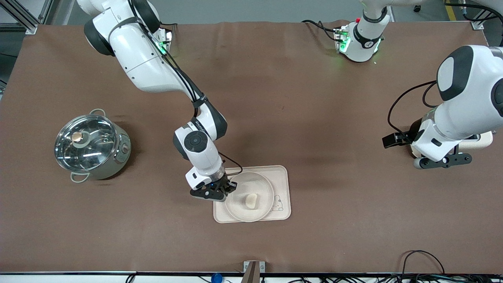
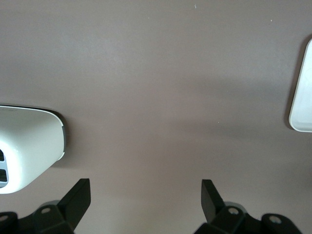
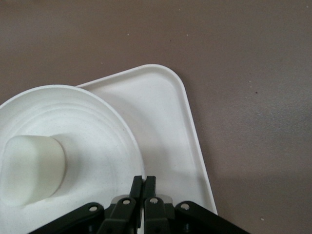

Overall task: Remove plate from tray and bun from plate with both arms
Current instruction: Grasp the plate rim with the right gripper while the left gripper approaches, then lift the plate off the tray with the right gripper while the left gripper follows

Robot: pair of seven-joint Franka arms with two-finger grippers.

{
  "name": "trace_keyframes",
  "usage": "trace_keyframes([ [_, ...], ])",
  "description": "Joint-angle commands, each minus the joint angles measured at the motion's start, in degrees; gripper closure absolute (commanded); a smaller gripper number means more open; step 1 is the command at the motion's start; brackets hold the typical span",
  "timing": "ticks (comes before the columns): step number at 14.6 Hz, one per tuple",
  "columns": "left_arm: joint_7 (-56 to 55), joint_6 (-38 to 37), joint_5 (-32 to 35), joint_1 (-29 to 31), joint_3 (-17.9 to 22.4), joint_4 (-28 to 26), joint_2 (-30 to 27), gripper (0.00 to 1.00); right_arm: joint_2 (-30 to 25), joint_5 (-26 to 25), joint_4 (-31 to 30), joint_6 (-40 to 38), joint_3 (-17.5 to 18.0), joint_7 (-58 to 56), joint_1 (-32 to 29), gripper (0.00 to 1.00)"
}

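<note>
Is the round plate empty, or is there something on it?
Not empty. The bun lies on the plate, which sits on the tray. The right gripper is shut on the plate's rim.

Bun (image 1: 251, 201) in plate (image 1: 239, 208); plate on tray (image 1: 283, 184), mid-worktop (image 1: 298, 98), nearer the front camera. Pot (image 1: 92, 146) toward right arm's end. Right claw (image 1: 231, 188) at plate's rim. Left claw (image 1: 443, 161) over worktop at left arm's end.

A brown-covered table (image 1: 298, 118) is carrying a rectangular cream tray (image 1: 283, 184) near its middle, toward the front camera. A lidded steel pot (image 1: 92, 147) is standing toward the right arm's end. A cream object (image 1: 480, 140), mostly hidden, is lying at the left arm's end.
</note>
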Motion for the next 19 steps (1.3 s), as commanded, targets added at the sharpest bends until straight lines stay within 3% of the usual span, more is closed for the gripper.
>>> trace_keyframes([
  [1, -0.4, -0.7, -0.7, -0.1, -0.2, 0.3, 0.2, 0.0, 0.3, -1.0, 0.6, -0.3, 0.6, 0.9, -0.6, 1.0],
  [6, -0.6, -0.6, -0.6, -2.1, -0.4, 1.1, 0.1, 0.0, -4.4, 4.7, -1.1, -0.6, 1.2, 1.2, -0.9, 1.0],
  [10, -6.9, -0.6, -0.5, -5.2, -0.5, 1.9, 0.1, 0.0, -10.9, 5.3, -6.9, -1.2, 1.2, 0.8, -0.7, 1.0],
  [12, -12.1, -0.7, -0.7, -7.9, -1.0, 1.1, 0.1, 0.0, -14.0, 5.3, -12.2, -0.7, 1.1, 0.8, -0.4, 1.0],
  [16, -28.0, -0.3, -0.7, -14.7, -1.1, -0.3, 3.3, 0.0, -26.1, 5.3, -28.7, -0.3, 1.2, 0.8, 1.2, 1.0],
  [19, -39.3, 2.2, -0.4, -19.8, -1.1, -0.2, 7.0, 0.01, -32.0, 5.3, -40.7, 6.8, 1.2, 0.7, 2.3, 1.0],
])
